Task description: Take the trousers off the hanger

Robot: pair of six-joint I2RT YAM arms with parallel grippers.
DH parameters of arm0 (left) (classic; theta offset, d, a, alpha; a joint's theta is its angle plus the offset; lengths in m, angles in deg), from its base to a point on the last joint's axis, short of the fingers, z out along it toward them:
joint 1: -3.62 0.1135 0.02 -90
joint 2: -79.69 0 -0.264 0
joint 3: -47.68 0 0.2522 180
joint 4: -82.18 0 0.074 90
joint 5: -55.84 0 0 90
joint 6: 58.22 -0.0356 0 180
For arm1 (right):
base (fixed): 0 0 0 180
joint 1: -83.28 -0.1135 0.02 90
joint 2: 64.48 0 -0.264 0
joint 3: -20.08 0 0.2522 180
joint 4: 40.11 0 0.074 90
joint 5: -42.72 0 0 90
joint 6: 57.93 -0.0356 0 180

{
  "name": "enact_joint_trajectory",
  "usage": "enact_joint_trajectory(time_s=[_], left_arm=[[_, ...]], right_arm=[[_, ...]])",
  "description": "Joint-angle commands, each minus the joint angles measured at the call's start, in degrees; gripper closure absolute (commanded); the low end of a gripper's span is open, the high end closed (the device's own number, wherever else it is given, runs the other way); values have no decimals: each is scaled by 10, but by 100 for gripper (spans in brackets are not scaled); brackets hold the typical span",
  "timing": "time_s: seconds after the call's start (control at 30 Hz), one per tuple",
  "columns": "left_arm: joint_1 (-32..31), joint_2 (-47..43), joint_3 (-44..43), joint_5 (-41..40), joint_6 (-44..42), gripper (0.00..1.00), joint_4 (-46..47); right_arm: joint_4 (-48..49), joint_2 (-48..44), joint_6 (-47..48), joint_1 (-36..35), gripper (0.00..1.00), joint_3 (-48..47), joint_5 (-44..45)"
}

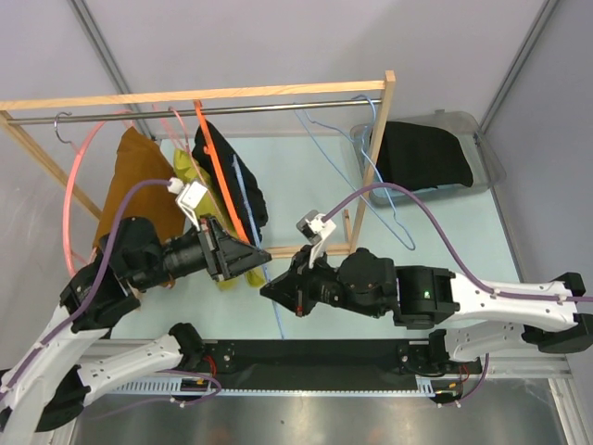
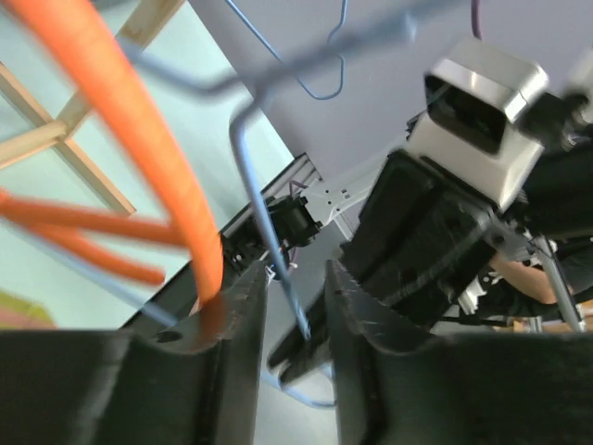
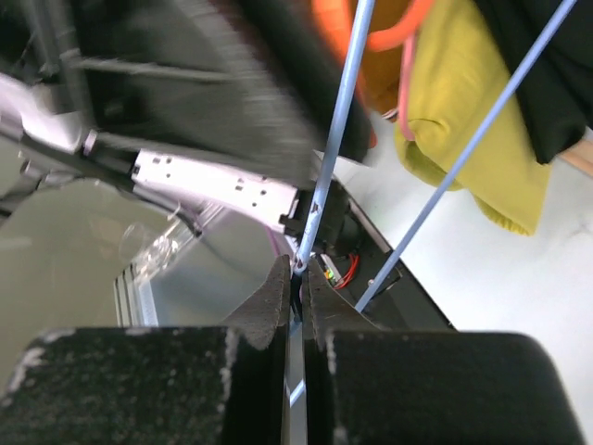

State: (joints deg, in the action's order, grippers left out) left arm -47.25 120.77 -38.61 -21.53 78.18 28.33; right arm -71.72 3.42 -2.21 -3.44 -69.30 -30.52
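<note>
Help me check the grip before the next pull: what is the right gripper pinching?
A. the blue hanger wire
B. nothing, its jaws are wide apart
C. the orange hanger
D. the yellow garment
A: in the right wrist view the right gripper is shut on the thin blue hanger wire, while the yellow garment hangs beyond it, untouched.

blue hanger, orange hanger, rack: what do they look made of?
Blue hanger: thin wire, probably coated metal, going by the slim gauge and smooth pale-blue gloss. Orange hanger: likely plastic, since it is thicker, rounded and evenly glossy in colour. Rack frame: pale wood in square bars, apparently unpainted. Its rail looks like grey metal with a slight sheen.
</note>
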Motion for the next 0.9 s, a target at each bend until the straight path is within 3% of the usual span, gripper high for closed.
enact_joint_trajectory(time_s=[0.0, 0.23, 0.87], left_arm=[[-1, -45, 13, -1, -17, 55, 33], [0, -97, 13, -20, -45, 38, 40], [-1, -192, -2, -91, -119, 31, 23]], right_arm=[[44, -36, -28, 4, 100, 12, 51], [23, -41, -20, 5, 100, 1, 86], [-25, -42, 45, 19, 100, -61, 153]])
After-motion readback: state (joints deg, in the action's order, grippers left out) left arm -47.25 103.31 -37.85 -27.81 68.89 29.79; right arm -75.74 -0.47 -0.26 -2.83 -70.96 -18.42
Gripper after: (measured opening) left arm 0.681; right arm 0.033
